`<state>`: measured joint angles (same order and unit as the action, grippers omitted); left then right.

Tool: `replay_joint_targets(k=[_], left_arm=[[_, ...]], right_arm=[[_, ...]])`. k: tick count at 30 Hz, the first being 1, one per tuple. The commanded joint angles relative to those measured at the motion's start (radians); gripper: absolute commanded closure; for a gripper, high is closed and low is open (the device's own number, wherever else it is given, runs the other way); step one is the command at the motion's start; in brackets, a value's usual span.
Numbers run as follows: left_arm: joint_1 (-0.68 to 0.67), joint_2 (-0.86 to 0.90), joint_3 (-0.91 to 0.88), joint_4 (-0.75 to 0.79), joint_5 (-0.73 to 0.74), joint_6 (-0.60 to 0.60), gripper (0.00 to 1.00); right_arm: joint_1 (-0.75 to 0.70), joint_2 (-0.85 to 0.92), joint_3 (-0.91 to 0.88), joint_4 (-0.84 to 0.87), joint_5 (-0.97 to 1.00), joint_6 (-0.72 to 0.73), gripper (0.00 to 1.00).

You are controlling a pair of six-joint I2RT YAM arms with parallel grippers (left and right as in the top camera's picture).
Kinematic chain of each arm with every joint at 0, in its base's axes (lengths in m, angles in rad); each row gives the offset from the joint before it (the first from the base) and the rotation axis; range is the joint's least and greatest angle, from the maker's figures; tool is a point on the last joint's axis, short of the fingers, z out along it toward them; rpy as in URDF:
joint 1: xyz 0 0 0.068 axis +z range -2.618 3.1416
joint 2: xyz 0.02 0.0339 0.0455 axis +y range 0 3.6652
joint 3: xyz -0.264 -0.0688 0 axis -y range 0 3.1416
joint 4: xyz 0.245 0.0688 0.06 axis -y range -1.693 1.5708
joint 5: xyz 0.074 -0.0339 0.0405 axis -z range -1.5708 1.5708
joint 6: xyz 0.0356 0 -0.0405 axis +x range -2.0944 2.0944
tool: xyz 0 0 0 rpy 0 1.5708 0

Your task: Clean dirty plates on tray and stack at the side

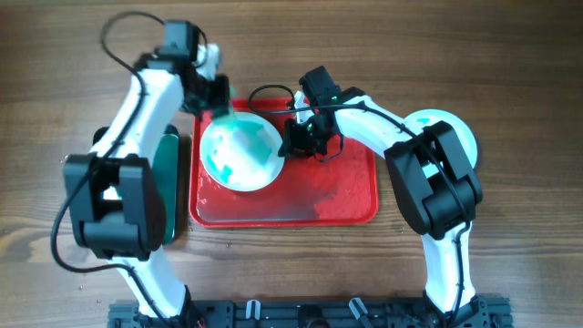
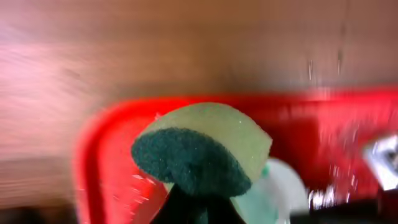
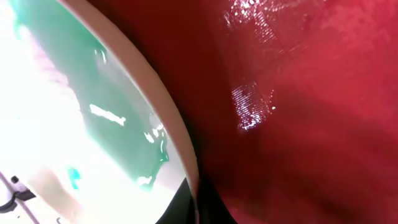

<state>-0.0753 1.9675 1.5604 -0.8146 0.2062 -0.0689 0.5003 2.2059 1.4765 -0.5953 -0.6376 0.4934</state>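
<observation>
The plate [image 1: 239, 153], white with teal smears, lies in the upper left part of the tray [image 1: 346, 196], near the middle of the overhead frame. Its right rim sits between the jaws of the right gripper [image 1: 293, 143], which are clamped on it. In the right wrist view the rim runs down to the dark fingers [image 3: 214, 208] at the bottom edge. Just above the plate's upper left rim, the left gripper [image 1: 221, 102] is closed on a sponge [image 2: 205, 146]. A second plate [image 1: 462, 137] lies on the table [image 1: 510, 55], right of the tray.
</observation>
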Motion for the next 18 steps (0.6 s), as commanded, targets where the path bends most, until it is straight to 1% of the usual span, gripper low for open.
replay_joint_targets(k=[1,3,4,5,7,8,10,11,14,15,18], left_arm=[[0.042,0.004,0.026,-0.021,-0.044,-0.074,0.96],[0.045,0.004,0.026,-0.053,-0.044,-0.074,0.96],[0.045,0.004,0.026,-0.070,-0.043,-0.074,0.96],[0.044,0.004,0.024,-0.088,-0.042,-0.075,0.96],[0.039,0.004,0.023,-0.111,-0.039,-0.075,0.96],[0.034,0.004,0.023,-0.123,-0.039,-0.075,0.96],[0.019,0.004,0.021,-0.145,-0.040,-0.075,0.96],[0.010,0.004,0.021,-0.150,-0.040,-0.075,0.96],[-0.009,0.004,0.020,-0.151,-0.040,-0.075,0.96],[-0.016,0.004,0.020,-0.148,-0.040,-0.075,0.96],[-0.025,0.004,0.020,-0.147,-0.040,-0.075,0.96]], right_arm=[[0.000,0.000,0.003,-0.011,0.043,0.007,0.96],[0.000,-0.041,0.003,-0.024,0.120,0.006,0.96],[0.000,-0.078,0.003,-0.041,0.198,0.006,0.96],[0.005,-0.129,0.003,-0.069,0.312,0.002,0.96],[0.020,-0.198,0.003,-0.107,0.476,-0.019,0.96],[0.034,-0.246,0.003,-0.135,0.609,-0.026,0.96],[0.061,-0.317,0.003,-0.168,0.801,-0.050,0.96],[0.084,-0.354,0.003,-0.183,0.909,-0.059,0.96],[0.142,-0.422,0.003,-0.201,1.118,-0.085,0.96],[0.182,-0.449,0.003,-0.212,1.225,-0.100,0.96],[0.268,-0.476,0.003,-0.242,1.457,-0.102,0.96]])
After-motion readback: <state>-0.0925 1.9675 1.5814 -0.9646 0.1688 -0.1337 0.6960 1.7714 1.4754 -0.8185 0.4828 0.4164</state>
